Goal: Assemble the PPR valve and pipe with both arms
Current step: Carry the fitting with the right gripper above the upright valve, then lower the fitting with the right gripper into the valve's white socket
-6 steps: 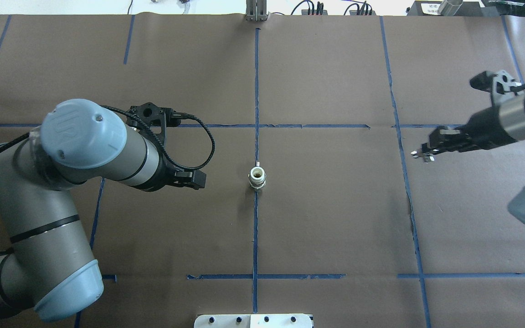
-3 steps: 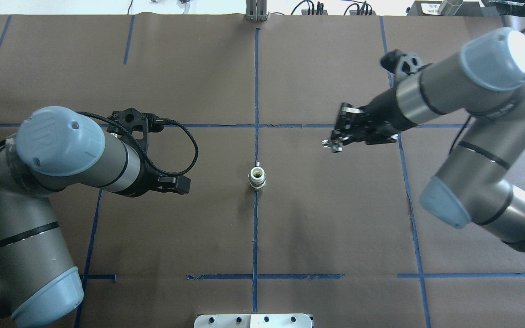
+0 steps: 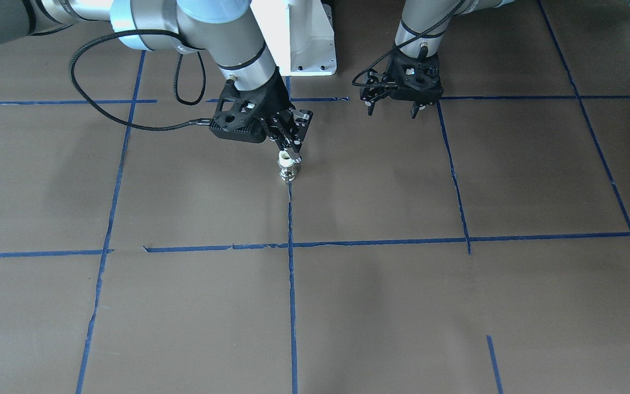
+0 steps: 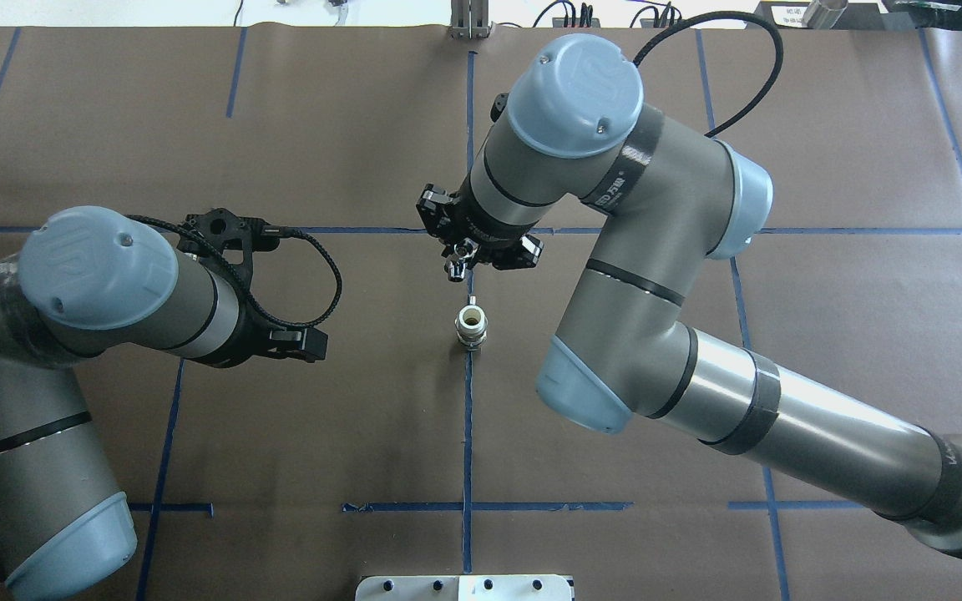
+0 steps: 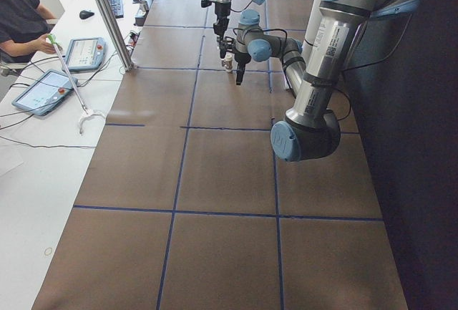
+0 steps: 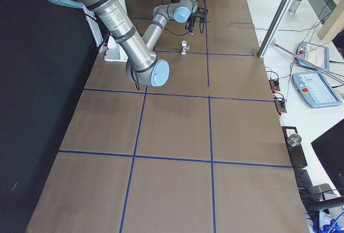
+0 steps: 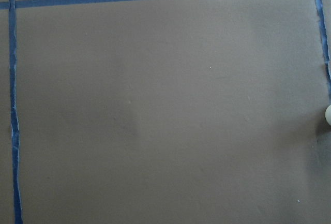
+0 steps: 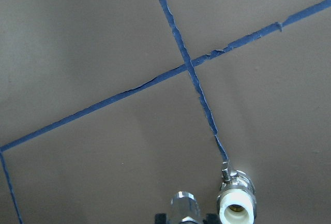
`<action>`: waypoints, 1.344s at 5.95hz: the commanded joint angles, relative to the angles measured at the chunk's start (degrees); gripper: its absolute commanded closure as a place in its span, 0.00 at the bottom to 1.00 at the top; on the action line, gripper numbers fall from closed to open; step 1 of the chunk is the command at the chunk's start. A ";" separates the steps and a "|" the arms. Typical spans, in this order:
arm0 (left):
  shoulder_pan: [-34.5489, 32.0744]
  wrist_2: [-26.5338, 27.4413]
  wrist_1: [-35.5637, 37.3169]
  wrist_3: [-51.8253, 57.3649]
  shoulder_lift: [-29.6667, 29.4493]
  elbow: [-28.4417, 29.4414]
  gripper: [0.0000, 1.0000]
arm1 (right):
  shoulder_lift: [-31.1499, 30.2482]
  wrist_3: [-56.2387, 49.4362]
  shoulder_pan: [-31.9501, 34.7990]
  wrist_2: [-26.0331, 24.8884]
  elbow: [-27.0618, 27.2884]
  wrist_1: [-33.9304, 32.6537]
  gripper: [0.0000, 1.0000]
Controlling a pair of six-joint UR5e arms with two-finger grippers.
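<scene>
Gripping pipe (image 8: 183, 206), right end effector (image 3: 292, 144) near valve (image 4: 471, 326)

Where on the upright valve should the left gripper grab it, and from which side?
Probably the silvery metal middle of the PPR valve, coming in level from the robot's left with the open left gripper. It stands upright, white mouth up, its stub pointing away from the robot, and the right gripper with the pipe hovers close by its top.

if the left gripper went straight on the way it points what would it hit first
Probably just the bare table: the left gripper points down at it, with the valve off to one side.
</scene>
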 commanded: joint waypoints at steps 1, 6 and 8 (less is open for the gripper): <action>0.00 0.02 0.00 -0.11 0.04 0.01 0.00 | 0.51 0.12 -1.99 -0.15 -0.45 -5.68 1.00; 0.00 0.02 0.00 -0.11 0.04 0.01 0.00 | -0.36 0.21 -3.22 -1.90 -0.54 -5.79 1.00; 0.09 -0.06 0.00 -0.11 0.04 0.10 0.00 | -0.72 0.21 -3.22 -1.90 -0.45 -5.79 1.00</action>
